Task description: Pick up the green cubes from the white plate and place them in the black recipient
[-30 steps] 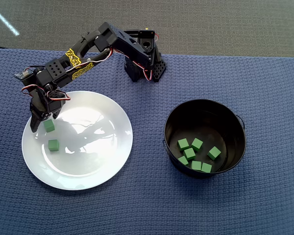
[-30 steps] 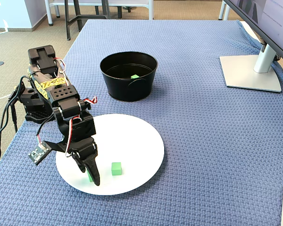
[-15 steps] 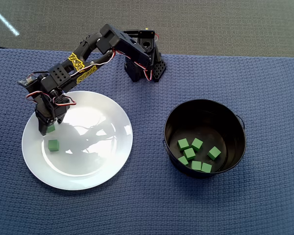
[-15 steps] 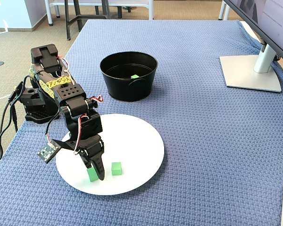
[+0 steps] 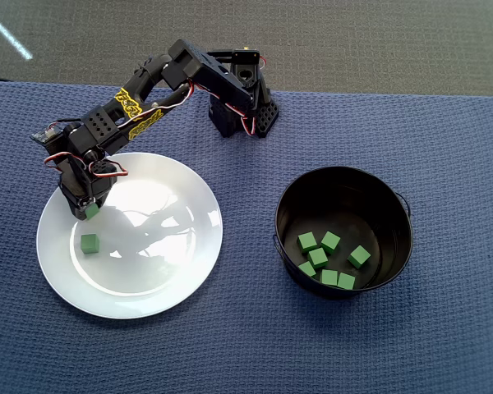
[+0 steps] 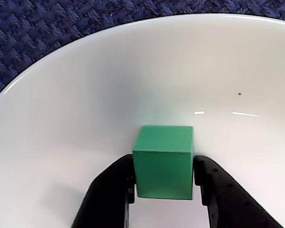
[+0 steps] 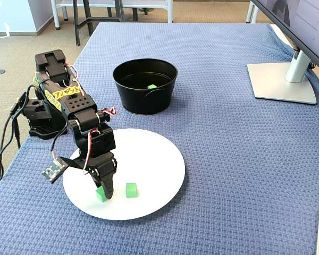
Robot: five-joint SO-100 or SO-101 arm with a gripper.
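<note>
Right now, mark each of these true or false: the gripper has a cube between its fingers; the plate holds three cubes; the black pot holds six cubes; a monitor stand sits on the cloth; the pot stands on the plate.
1. The gripper has a green cube between its fingers: true.
2. The white plate holds three cubes: false; two, the gripped one and a loose cube.
3. The black pot holds six cubes: false; seven, in the overhead view.
4. A monitor stand sits on the blue cloth: true.
5. The pot stands on the plate: false; it stands apart on the cloth.
</note>
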